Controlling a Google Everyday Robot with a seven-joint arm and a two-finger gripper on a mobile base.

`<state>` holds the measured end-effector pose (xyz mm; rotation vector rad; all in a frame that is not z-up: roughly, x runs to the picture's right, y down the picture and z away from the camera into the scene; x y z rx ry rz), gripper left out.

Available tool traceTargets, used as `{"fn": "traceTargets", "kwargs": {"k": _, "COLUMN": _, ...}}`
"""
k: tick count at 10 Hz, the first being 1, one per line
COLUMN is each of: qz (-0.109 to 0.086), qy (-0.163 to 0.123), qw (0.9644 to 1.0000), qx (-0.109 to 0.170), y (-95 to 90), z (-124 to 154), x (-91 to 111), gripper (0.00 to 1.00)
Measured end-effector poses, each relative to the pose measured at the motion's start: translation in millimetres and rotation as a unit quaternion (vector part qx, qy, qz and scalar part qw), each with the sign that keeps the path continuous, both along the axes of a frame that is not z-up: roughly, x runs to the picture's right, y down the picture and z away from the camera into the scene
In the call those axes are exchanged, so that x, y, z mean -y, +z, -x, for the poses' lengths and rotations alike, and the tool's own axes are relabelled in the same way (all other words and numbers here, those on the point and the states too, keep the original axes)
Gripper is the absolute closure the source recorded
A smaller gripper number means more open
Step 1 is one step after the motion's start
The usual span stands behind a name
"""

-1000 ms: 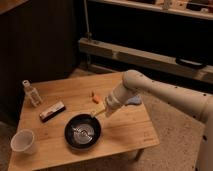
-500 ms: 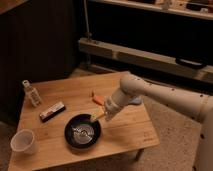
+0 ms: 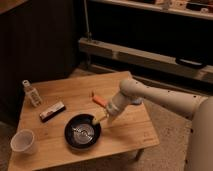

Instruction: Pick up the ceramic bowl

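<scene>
Obs: over the last second my gripper (image 3: 99, 119) dropped slightly toward the lower centre of the frame and ended at the right rim of the ceramic bowl (image 3: 80, 134). The bowl had not shifted; it sat flat on the table (image 3: 131, 131), lower centre-left.

Judged: approach nearly done, grasp unconfirmed. I could not tell whether the gripper was closed on the rim.

Room: the table's front edge ran near the bowl's lower side. White cup (image 3: 23, 141) sat at lower left, dark bar (image 3: 52, 111) up-left, orange item (image 3: 99, 101) just above the gripper. Straight up looked free.
</scene>
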<state>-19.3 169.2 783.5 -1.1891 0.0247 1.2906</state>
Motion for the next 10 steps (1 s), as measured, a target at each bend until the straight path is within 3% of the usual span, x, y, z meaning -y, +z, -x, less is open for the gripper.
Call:
{"fn": "traceTargets", "kwargs": {"k": 5, "qz": 0.006, "qy": -0.012, "qw": 0.9999, "qx": 0.002, "y": 7.0, "z": 5.4, "x": 0.0, "gripper": 0.36}}
{"fn": "traceTargets", "kwargs": {"k": 7, "qz": 0.009, "qy": -0.016, "qw": 0.9998, "qx": 0.003, "y": 6.7, "z": 9.2, "x": -0.7, "gripper": 0.52}}
{"fn": "traceTargets", "kwargs": {"k": 10, "qz": 0.012, "qy": -0.02, "qw": 0.9997, "qx": 0.002, "y": 5.0, "z": 12.2, "x": 0.2, "gripper": 0.54}}
